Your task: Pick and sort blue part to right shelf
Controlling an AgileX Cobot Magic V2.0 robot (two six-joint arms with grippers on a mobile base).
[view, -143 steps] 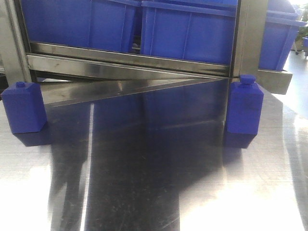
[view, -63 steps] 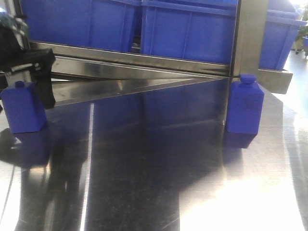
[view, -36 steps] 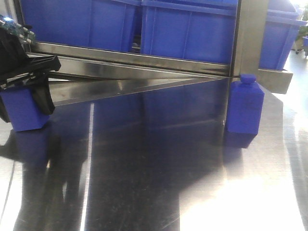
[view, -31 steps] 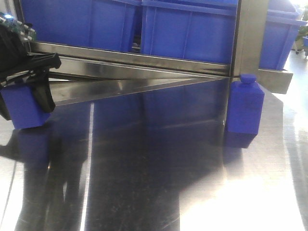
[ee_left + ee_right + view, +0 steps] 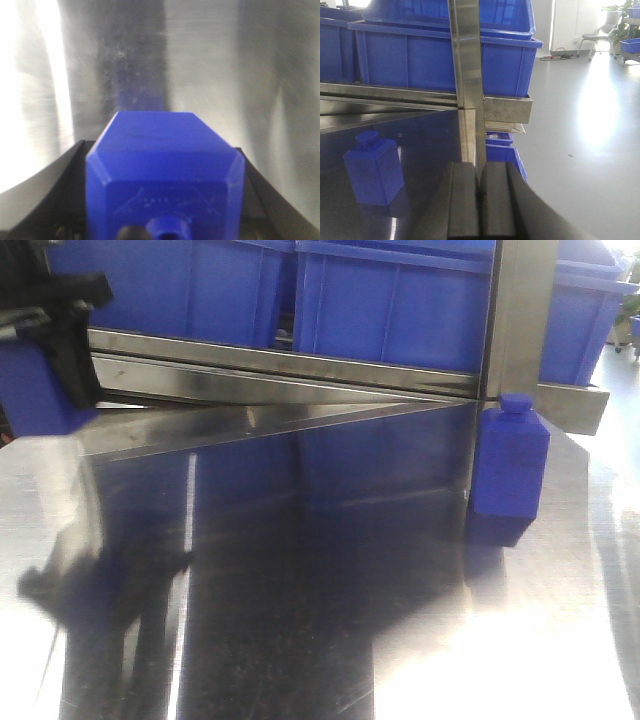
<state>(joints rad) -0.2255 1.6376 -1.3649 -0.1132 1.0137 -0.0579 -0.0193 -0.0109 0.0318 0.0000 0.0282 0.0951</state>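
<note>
**A:** How far along is it?

**B:** I'd say the pick is done and the sort is not. The left gripper (image 5: 45, 375) pinches the held blue part (image 5: 160, 155) between its black fingers, above the far left corner of the desk (image 5: 350, 620). The part seems clear of the surface. It is not yet in the right shelf (image 5: 300, 365).

**A:** And the other one?

**B:** The second blue part (image 5: 508, 460) stands upright at the far right edge of the desk, just beside the post (image 5: 515, 310), with nothing touching it. The right gripper (image 5: 480, 205) has its jaws pressed together on nothing.

**A:** Materials?

**B:** Both parts look like matte moulded plastic. They are squarish bottle shapes with chamfered shoulders and a small round cap. The desk is brushed steel, finely scratched and glossy enough to mirror what stands on it. The shelf is grey steel with a flat front rail, and it carries large open-top bins (image 5: 390, 305) of blue plastic with lipped rims and ribbed walls.
</note>
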